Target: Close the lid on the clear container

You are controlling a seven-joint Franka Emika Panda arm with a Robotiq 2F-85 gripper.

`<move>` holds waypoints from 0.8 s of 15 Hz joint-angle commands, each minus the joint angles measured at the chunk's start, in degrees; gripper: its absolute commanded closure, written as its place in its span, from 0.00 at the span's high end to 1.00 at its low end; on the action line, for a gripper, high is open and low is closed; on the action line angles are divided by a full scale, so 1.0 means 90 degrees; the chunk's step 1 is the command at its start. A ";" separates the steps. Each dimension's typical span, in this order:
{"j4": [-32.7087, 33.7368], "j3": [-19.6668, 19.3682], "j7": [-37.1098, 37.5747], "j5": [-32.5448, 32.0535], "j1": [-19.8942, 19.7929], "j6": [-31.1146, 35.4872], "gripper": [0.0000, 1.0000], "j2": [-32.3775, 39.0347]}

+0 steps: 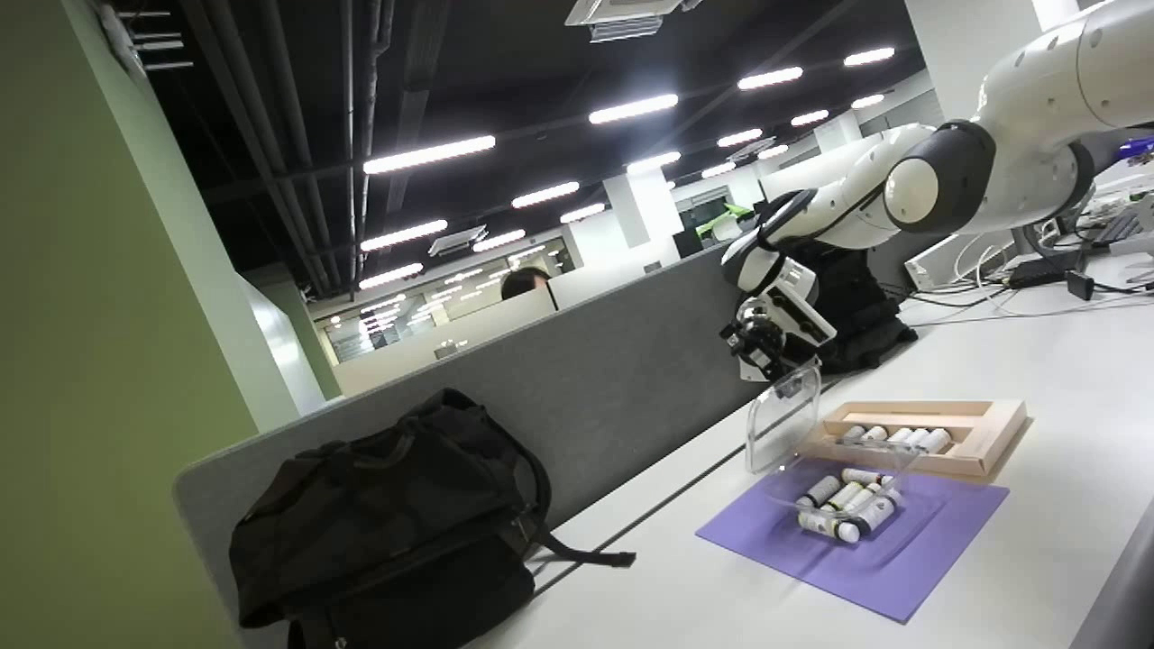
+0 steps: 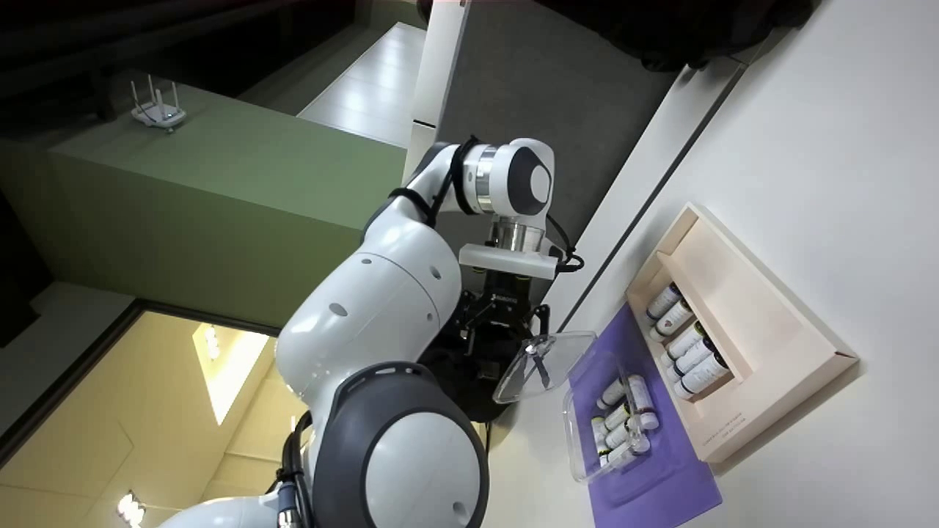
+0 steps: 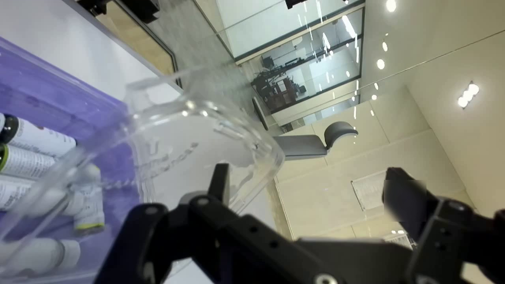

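- The gripper point(image 3: 309, 182) is wide, maybe so one finger point(image 3: 219, 182) can push the lid point(image 1: 783, 422).
- The lid stands up, so the clear box point(image 2: 574, 444) of little bottles point(image 1: 846, 498) is uncovered.

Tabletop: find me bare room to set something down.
Bare tabletop lies between the purple mat and the backpack strap, and across the wooden tray from the mat. Crowded: around the clear container, bottles inside, its lid raised near the open jaws.

In an exterior view, tilted look along the worktop point(image 1: 1064, 505); in an exterior view, downward past the near arm point(image 2: 359, 293); both show the box point(image 2: 572, 444) around four o'clock; wrist view closest, facing glass point(image 3: 331, 59) towards one.
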 commanded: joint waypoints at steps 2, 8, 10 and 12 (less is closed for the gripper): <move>-0.0501 -0.0174 0.0340 -0.0066 0.0103 -0.0454 1.00 -0.0187; -0.1817 -0.0341 0.0564 -0.0008 0.0067 -0.0891 1.00 -0.0552; -0.2231 -0.0431 0.0528 -0.0018 0.0060 -0.0873 1.00 -0.0697; -0.2406 -0.0496 0.0359 -0.0083 0.0081 -0.0813 1.00 -0.0887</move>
